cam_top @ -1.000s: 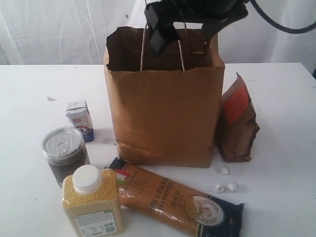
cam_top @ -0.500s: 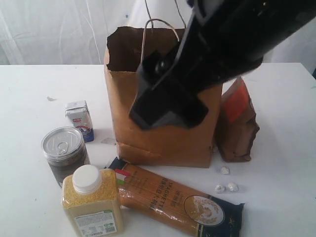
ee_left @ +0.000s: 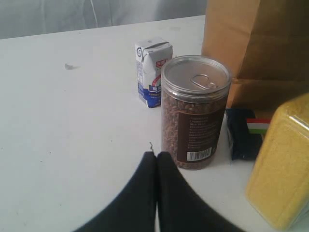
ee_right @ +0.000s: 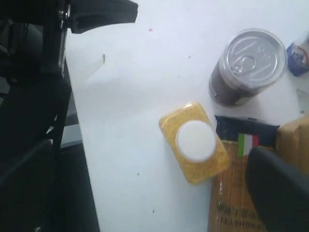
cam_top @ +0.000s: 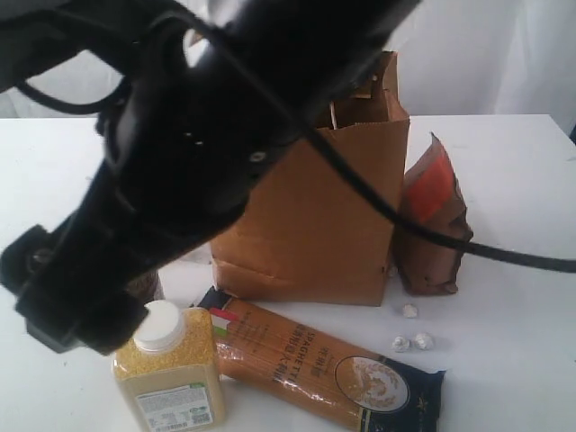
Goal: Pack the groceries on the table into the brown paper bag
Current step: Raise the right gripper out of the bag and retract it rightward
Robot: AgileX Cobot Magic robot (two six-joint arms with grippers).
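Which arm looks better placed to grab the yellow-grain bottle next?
Probably right: the right hand is open, hanging close above the yellow-grain bottle. The left hand is shut, low over the table by the pull-tab tin.

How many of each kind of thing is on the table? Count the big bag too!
Brown paper bag: 1
Brown-orange pouch: 1
Spaghetti pack: 1
Yellow-grain bottle: 1
Pull-tab tin: 1
Milk carton: 1
Tiny foil-wrapped balls: 3
Total: 9
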